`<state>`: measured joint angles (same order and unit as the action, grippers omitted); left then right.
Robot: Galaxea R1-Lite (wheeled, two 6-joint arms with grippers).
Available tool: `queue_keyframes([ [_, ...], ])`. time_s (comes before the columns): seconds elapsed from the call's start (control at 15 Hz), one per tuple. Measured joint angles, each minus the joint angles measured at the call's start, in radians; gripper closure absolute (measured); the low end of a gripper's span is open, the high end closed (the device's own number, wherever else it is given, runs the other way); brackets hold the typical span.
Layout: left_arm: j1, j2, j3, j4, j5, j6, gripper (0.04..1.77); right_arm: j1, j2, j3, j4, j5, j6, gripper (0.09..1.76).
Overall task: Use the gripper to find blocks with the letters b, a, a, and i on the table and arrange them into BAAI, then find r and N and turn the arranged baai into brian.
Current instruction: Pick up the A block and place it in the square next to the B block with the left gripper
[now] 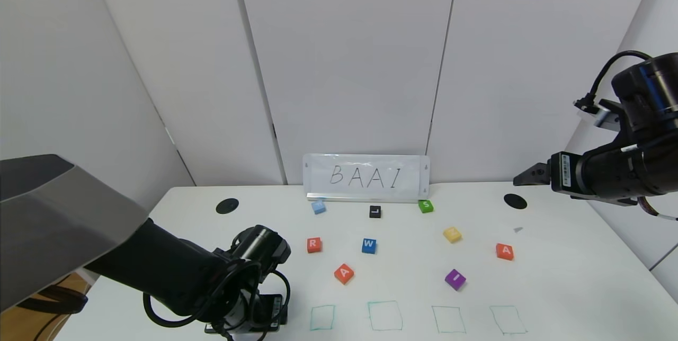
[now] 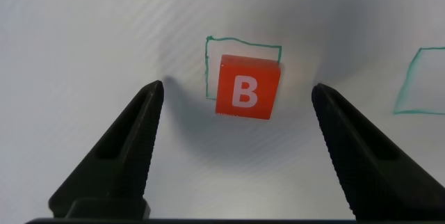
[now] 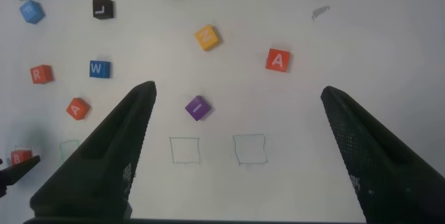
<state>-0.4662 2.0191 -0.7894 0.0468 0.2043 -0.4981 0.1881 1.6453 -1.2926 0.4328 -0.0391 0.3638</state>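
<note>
My left gripper (image 2: 236, 88) is open at the table's (image 1: 556, 288) front left, its fingers hidden under the wrist in the head view. The orange-red B block (image 2: 247, 87) lies free on the table, over a green square (image 2: 208, 64), just beyond and between the fingertips. Orange-red A blocks lie at centre left (image 1: 344, 273) and far right (image 1: 505, 251). The purple I block (image 1: 455, 279) and the orange-red R block (image 1: 314, 244) lie apart. My right gripper (image 3: 238, 92) is open and empty, raised high at the right (image 1: 529, 174).
Blue W (image 1: 369, 245), black L (image 1: 375, 212), green S (image 1: 426, 206), a light blue block (image 1: 318, 206) and a yellow block (image 1: 452, 234) with unreadable letters lie around. A BAAI sign (image 1: 365, 177) stands at the back. Several empty green squares (image 1: 385, 315) line the front edge.
</note>
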Motion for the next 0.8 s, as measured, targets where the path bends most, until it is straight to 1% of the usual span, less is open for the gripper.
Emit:
queue_keyframes([
  [0.53,0.001,-0.059,-0.013,0.021,0.009,0.005,0.16,0.000,0.000,0.001,0.000,0.000,0.000,0.14],
  [0.67,0.000,-0.080,-0.045,0.092,0.011,0.005,0.15,0.001,0.000,0.001,0.000,0.001,0.000,0.14],
  [0.8,0.000,-0.096,-0.102,0.162,0.013,0.004,0.13,0.001,0.000,0.001,0.000,0.000,0.000,0.14],
])
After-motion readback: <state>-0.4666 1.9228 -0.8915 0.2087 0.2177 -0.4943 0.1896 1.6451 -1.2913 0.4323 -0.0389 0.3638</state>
